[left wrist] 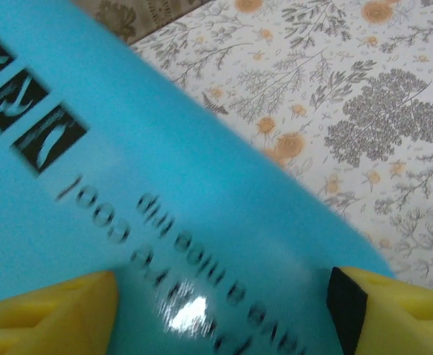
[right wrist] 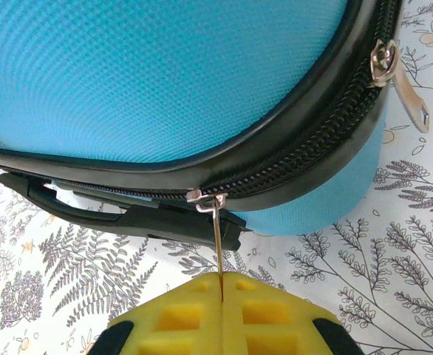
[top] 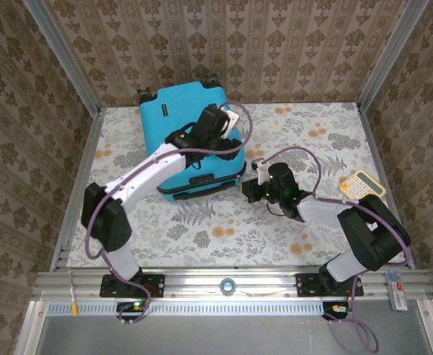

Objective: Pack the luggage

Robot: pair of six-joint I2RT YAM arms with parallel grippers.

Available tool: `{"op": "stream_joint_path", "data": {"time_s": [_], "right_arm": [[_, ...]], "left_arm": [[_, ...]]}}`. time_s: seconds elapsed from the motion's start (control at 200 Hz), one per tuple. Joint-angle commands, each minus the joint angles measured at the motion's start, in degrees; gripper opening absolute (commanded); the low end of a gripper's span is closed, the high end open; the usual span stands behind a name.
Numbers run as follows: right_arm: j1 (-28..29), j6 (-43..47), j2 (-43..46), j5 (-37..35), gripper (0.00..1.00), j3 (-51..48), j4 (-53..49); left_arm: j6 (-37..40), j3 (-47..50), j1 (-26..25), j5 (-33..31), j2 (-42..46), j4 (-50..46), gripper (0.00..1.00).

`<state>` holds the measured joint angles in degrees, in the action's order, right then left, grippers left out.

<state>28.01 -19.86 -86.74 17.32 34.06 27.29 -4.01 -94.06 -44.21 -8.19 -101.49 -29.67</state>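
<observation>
- Progress looks late-stage: the luggage (top: 172,111) lies flat with its two shells folded together, so you are past loading and into zipping, as far as I can judge.
- Luggage position: in the top view it sits toward 11 o'clock on the table (top: 224,229), its wheels pointing to 12 o'clock and its black handle (right wrist: 128,214) on the edge facing 6 o'clock.
- Your right gripper (right wrist: 220,292) is at the case's 5 o'clock corner, its jaws pressed fully together on the thin metal zipper pull (right wrist: 216,237), which stands straight between slider and pads.
- A second slider (right wrist: 383,63) hangs loose at 1 o'clock in the right wrist view, further round the corner; nothing touches it.
- Between the two sliders the teeth seem to gape a little; to the 9 o'clock side of the held slider the seam looks closed, so I judge that the stretch round the corner is not yet zipped.
- Your left gripper (left wrist: 220,318) is over the lid near the case's 3 o'clock edge, its fingers (left wrist: 54,310) spread wide and gripping nothing; whether they press on the shell I cannot tell.
- Contents: the case is shut, so you cannot check what is inside.
- A calculator (top: 363,185) lies outside the case at 3 o'clock on the table, well apart; whether it was meant to be packed I cannot say.
</observation>
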Motion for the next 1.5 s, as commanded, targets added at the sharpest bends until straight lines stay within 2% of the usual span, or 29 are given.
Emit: {"op": "stream_joint_path", "data": {"time_s": [0.0, 0.115, 0.23, 0.37, 0.475, 0.67, 0.775, 0.88, 0.97, 1.115, 1.28, 1.355, 1.495], "right_arm": [[-0.41, 0.18, -0.41, -1.41, 0.0, -0.04, 4.88], [-0.41, 0.64, 0.13, -1.67, 0.0, -0.31, 4.46], [-0.41, 0.77, 0.58, -2.14, 0.0, -0.34, 4.19], [-0.42, 0.54, 0.54, -3.7, 0.0, 0.51, 2.85], [-0.5, -0.33, 0.58, -8.96, 0.0, 1.59, 0.27], [-4.09, -2.54, 0.89, -17.05, 0.0, 4.75, -4.05], [-7.65, -4.01, 0.02, -17.32, 0.0, 7.07, -6.53], [-8.66, -3.43, -0.39, -16.41, 0.0, 8.26, -7.52], [-8.59, -2.34, -0.75, -11.75, 0.0, 8.5, -6.36], [-8.45, 0.98, -1.1, 0.91, 0.0, 6.06, -0.62], [-7.85, 2.28, -2.16, 6.65, 0.0, 3.19, 3.11], [-7.44, 2.29, -2.52, 6.61, 0.12, 1.56, 5.01], [-7.44, 2.13, -3.22, 5.77, 0.22, 0.01, 7.18]], "left_arm": [[-1.76, -7.53, -0.85, -2.44, -5.75, -6.02, 0.78], [-2.53, -16.43, -1.57, -7.11, -12.94, -11.61, 0.77], [-2.58, -23.48, -2.72, -16.3, -18.92, -18.41, 0.75], [-1.14, -26.61, -3.92, -25.62, -22.81, -23.93, 0.74], [-0.47, -26.87, -4.56, -29.03, -24.14, -27.52, 0.7], [0.86, -19.89, -5.1, -27.42, -22.41, -26.81, 0.65], [1.38, -15.89, -5.01, -25.45, -20.54, -24.28, 0.64], [2.07, -12.87, -4.84, -23.29, -18.92, -21.96, 0.63], [3.02, -10.5, -4.82, -21.19, -17.49, -19.86, 0.62], [3.14, -8.27, -4.48, -19.7, -15.58, -17.83, 0.62], [3.39, -7.22, -3.88, -16.66, -13.9, -16.1, 0.61], [3.4, -6.48, -3.85, -14.39, -12.73, -15.11, 0.61], [3.03, -5.32, -3.63, -10.97, -11.32, -13.46, 0.61]]}}
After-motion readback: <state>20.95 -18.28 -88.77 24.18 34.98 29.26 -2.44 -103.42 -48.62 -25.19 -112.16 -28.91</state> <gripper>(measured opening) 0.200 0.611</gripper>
